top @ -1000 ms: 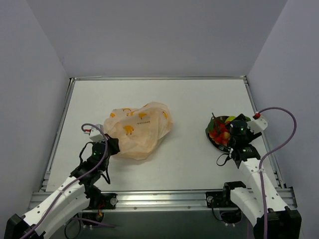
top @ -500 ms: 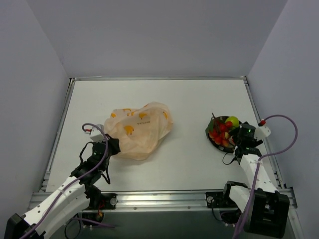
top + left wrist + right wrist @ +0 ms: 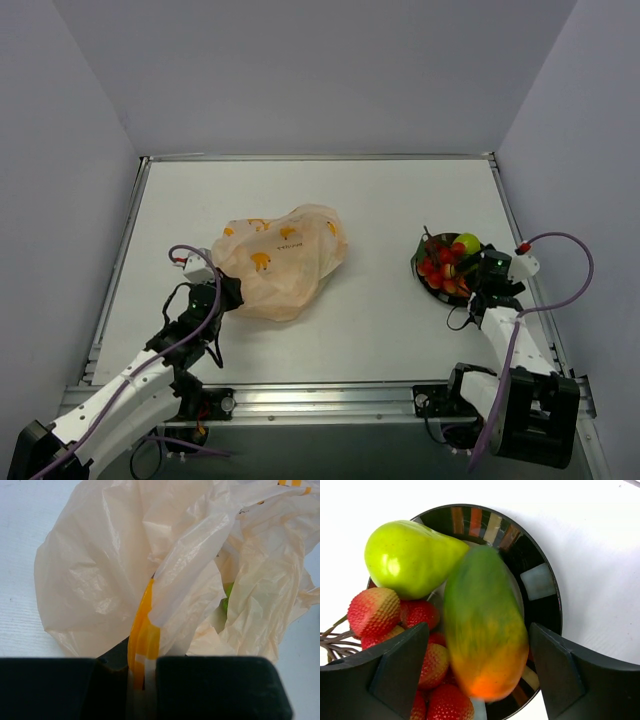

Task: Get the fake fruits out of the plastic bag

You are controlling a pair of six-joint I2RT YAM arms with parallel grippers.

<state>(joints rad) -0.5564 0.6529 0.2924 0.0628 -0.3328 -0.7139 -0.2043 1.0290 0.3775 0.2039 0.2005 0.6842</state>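
- right gripper (image 3: 479, 630): jaws wider than a second ago; fingers (image 3: 400, 672) spread; green-orange fruit (image 3: 485, 635) sits between them, clear of the left finger, right side too close to call
- that fruit is motion-blurred, so I read it as just let go over the dark plate (image 3: 540, 585)
- plate already carries a yellow-green pear (image 3: 407, 557) and red strawberries (image 3: 372, 611); top view shows the right arm lowered at the plate's right edge
- left gripper (image 3: 142, 677): no change; fingers pressed together on a yellow-striped fold of the plastic bag (image 3: 100, 570); bag (image 3: 285, 260) same spot, left of table centre, well apart from the plate
- meaning: one more fruit out; green patch (image 3: 227, 597) showing through the film is probably a fruit left inside, so not done
- hidden: bag contents mostly behind crinkled film, count unknown; can't tell whether the blurred fruit has landed; left fingertips cut off at the frame bottom
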